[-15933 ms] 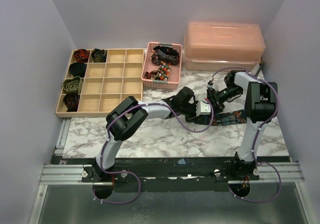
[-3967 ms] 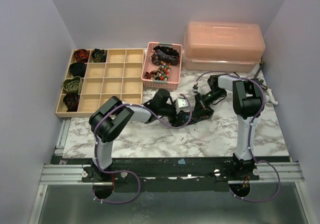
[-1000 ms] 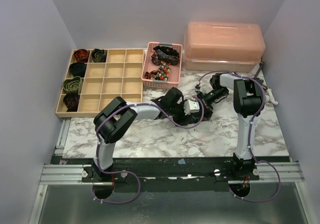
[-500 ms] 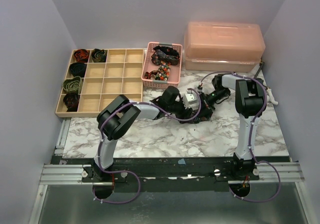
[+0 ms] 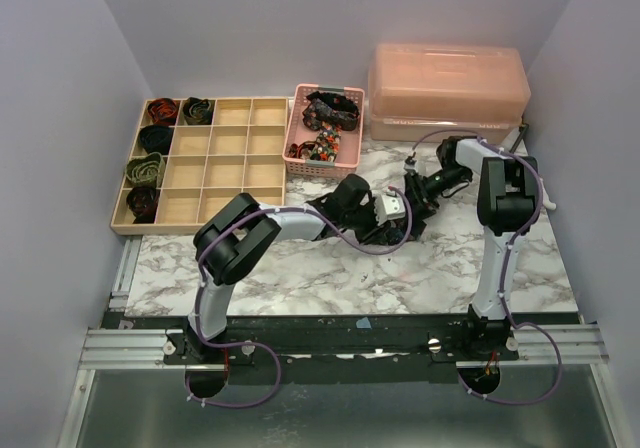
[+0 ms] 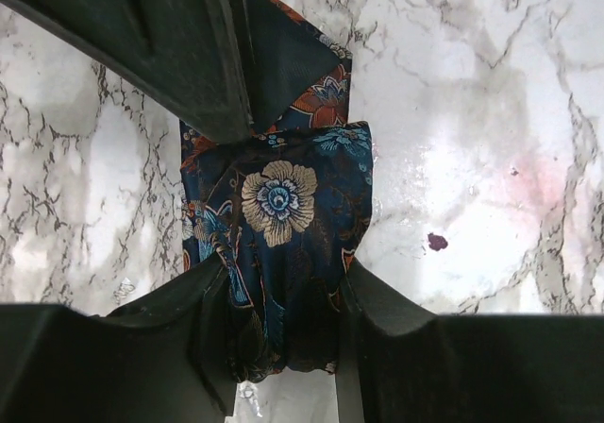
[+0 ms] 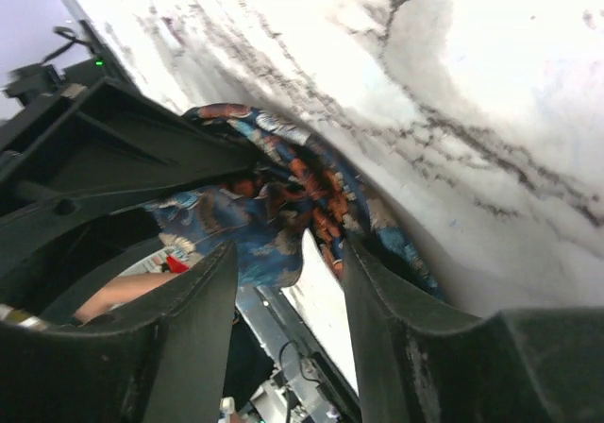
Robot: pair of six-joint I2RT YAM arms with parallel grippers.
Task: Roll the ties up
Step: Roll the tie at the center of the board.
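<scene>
The floral tie (image 6: 278, 225) is soft, light cloth with a smooth face. I judge that it will slip and spring open if nothing presses it from two sides. The best place to take it is across the thick middle of the bundle, on both flanks, and not by the loose flap that sticks out on the far side. The tie lies as a short, thick bundle on the marble table (image 6: 491, 111), a little right of the middle and well apart from the wooden tray (image 5: 225, 203), where some coiled ties (image 5: 150, 138) already sit. My left pincer (image 6: 283, 279) has the bundle directly between its fingers. Both fingers press against its sides, so this pincer is closed on the tie. My right pincer (image 7: 288, 258) comes from the opposite side with its fingers standing apart. The tie shows in the gap and just beyond the tips, and this pincer clamps nothing. One of its fingers seems to rest on the far edge of the bundle, but I cannot tell this for sure.
</scene>
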